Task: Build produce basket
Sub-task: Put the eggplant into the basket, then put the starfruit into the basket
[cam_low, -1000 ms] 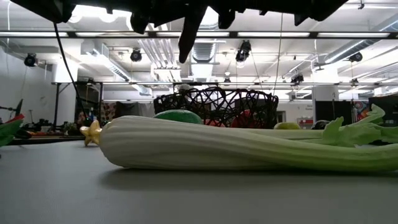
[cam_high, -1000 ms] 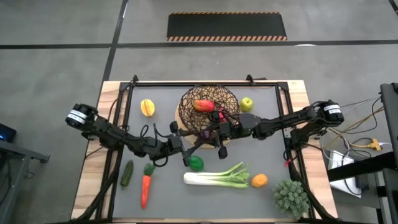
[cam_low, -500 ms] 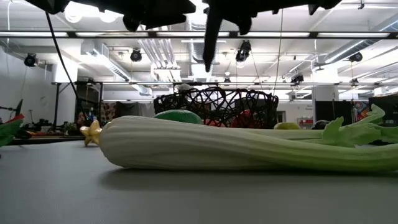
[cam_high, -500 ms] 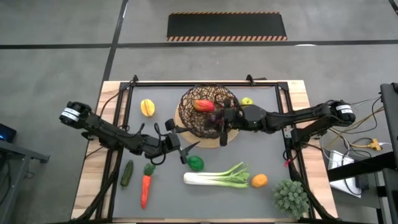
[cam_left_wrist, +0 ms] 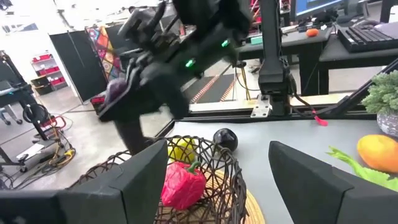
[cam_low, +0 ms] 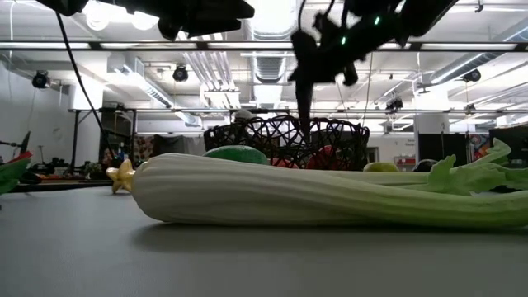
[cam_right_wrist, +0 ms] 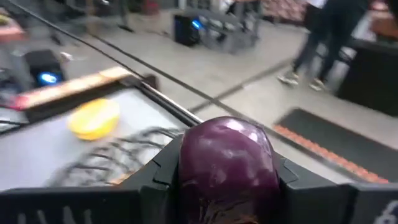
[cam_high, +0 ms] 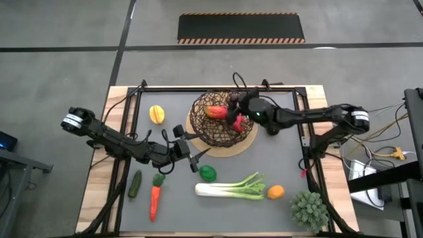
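You are partway through the build. The basket (cam_high: 221, 119) sits at the far middle of the table on its pale wooden disc and already holds 2 red items, apparently peppers (cam_high: 217, 112). The right gripper (cam_high: 234, 104) is over the basket's far right rim, its fingers clamped on the dark purple eggplant (cam_right_wrist: 227, 158), which is not yet released. The left gripper (cam_high: 193, 157) hangs just beside the basket's near left edge, fingers apart and holding nothing. You still have to load the yellow star fruit, cucumber (cam_high: 135, 184), carrot (cam_high: 154, 199), green lime (cam_high: 207, 173), leek (cam_high: 231, 188) and orange (cam_high: 275, 192). The green apple, seen through the left wrist view (cam_left_wrist: 181, 149), lies beside the basket. By this count, less than half of the produce is in.
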